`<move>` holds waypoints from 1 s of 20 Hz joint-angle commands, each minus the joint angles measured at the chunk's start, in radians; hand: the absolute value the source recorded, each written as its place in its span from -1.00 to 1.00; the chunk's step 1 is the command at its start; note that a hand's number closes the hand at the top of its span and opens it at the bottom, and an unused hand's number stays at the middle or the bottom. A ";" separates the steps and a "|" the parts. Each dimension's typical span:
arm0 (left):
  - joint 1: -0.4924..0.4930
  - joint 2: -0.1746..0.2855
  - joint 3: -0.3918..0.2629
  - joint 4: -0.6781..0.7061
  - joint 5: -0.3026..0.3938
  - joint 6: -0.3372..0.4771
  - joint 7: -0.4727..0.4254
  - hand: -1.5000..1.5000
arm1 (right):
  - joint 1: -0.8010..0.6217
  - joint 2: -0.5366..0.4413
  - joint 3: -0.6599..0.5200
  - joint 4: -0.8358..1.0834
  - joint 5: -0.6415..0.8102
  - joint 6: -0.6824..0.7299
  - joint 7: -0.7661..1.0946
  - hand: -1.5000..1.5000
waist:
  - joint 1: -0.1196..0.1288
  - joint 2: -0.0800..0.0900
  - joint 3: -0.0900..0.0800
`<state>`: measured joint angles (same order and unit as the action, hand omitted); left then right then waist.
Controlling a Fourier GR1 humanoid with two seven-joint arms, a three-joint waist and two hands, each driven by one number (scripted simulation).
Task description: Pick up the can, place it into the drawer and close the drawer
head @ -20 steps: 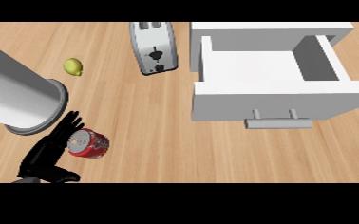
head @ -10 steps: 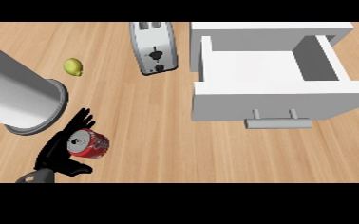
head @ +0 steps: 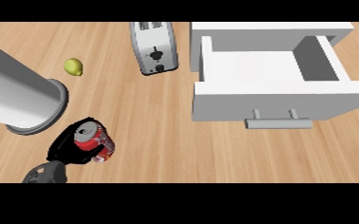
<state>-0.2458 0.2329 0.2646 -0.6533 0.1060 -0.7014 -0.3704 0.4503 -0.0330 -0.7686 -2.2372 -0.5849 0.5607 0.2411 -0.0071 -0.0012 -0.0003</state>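
While robot hand (head: pixel 61 149) clasps can (head: pixel 92 141) — cylinder (head: pixel 26 99) nearby.

One can (head: pixel 93 142), one drawer (head: pixel 266 102), one toaster (head: pixel 154 47), one lemon (head: pixel 73 67)

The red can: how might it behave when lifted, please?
The red can looks like a smooth cylinder, so it may slip or roll if released. It seems small in the left hand curled round it, so probably light.
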 commanded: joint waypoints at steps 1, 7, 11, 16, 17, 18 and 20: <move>-0.006 -0.008 -0.011 -0.021 0.025 -0.081 -0.043 1.00 | 0.000 0.031 0.067 -0.034 0.043 -0.045 -0.003 -1.00 | 0.001 0.001 0.000; -0.007 -0.089 0.022 -0.189 0.127 0.058 0.089 1.00 | -0.015 -0.005 0.002 -0.017 -0.004 -0.022 0.037 -1.00 | 0.007 -0.001 0.001; -0.052 -0.210 0.111 -0.194 0.125 0.389 0.021 1.00 | -0.012 0.032 0.031 -0.048 0.020 -0.047 0.040 -1.00 | 0.011 0.000 0.001; -0.053 -0.231 -0.022 -0.371 0.180 0.533 0.104 1.00 | 0.047 0.033 0.098 -0.086 0.025 -0.088 -0.018 -1.00 | 0.001 -0.003 0.001; -0.053 -0.231 -0.072 -0.360 0.200 0.566 0.076 1.00 | 0.028 0.033 0.020 -0.028 0.001 -0.011 0.009 -1.00 | 0.000 -0.002 0.001; -0.051 -0.232 -0.115 -0.433 0.224 0.600 0.114 1.00 | -0.025 0.010 0.014 -0.045 0.012 -0.067 0.041 -1.00 | 0.005 -0.002 0.001; -0.043 -0.232 -0.165 -0.551 0.219 0.669 0.173 1.00 | 0.018 0.033 0.023 -0.052 0.024 -0.046 -0.005 -1.00 | 0.007 -0.005 0.001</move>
<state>-0.3082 0.0113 0.1951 -1.0491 0.2996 -0.1521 -0.2563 0.4676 -0.0057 -0.7397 -2.2849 -0.5689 0.5173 0.2446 -0.0040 -0.0044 0.0007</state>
